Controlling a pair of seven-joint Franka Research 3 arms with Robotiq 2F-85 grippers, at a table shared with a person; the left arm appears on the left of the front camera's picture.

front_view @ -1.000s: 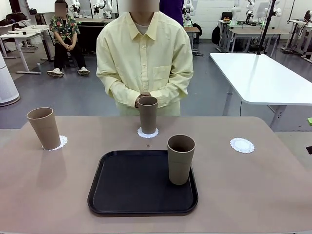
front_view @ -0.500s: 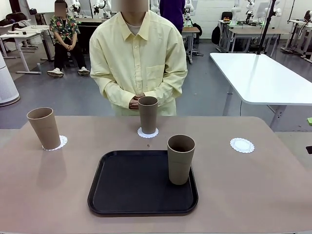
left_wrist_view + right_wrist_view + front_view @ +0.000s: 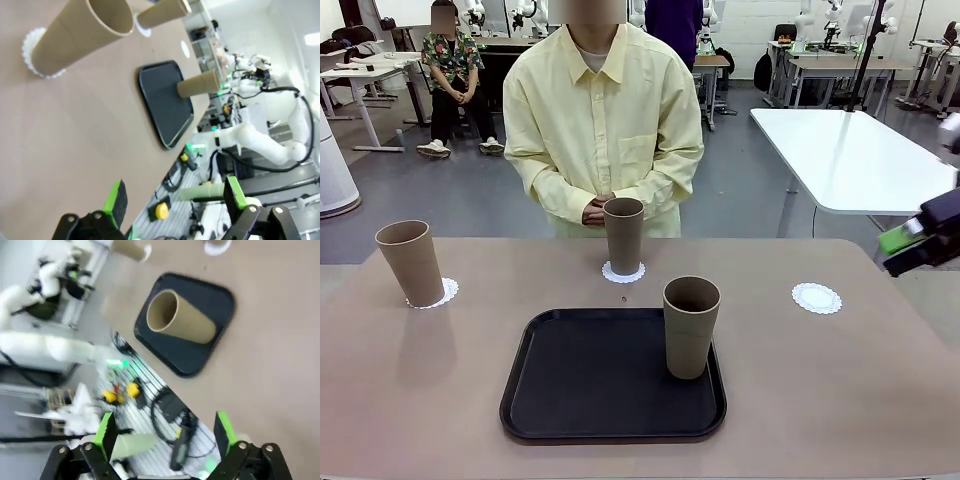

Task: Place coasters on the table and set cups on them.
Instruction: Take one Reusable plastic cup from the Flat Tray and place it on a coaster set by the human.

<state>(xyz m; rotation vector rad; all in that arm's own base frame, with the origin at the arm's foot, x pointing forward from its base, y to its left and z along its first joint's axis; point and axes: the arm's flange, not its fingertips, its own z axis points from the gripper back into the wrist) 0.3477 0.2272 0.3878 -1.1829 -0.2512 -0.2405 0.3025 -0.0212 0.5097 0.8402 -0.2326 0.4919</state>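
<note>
Hovering, right gripper (image 3: 162,432): jaws spread wide and holding nothing, up in the air at the table's right edge, also seen in the front view (image 3: 925,240).
Left gripper (image 3: 175,197): jaws parted, nothing between the green pads, raised above the table (image 3: 820,400) near its edge.
Ahead of the right gripper: the black tray (image 3: 220,300) with one cup (image 3: 180,320) standing on it near the tray's right edge.
Beyond that tray: a bare coaster (image 3: 817,298) on the table, closest to the right gripper, well apart from the tray.
Ahead of the left gripper: a cup (image 3: 80,32) standing on its coaster (image 3: 31,52).
Farther from both: a third cup (image 3: 623,235) on a coaster (image 3: 623,272) at the far side, just before the person's clasped hands (image 3: 595,210).
</note>
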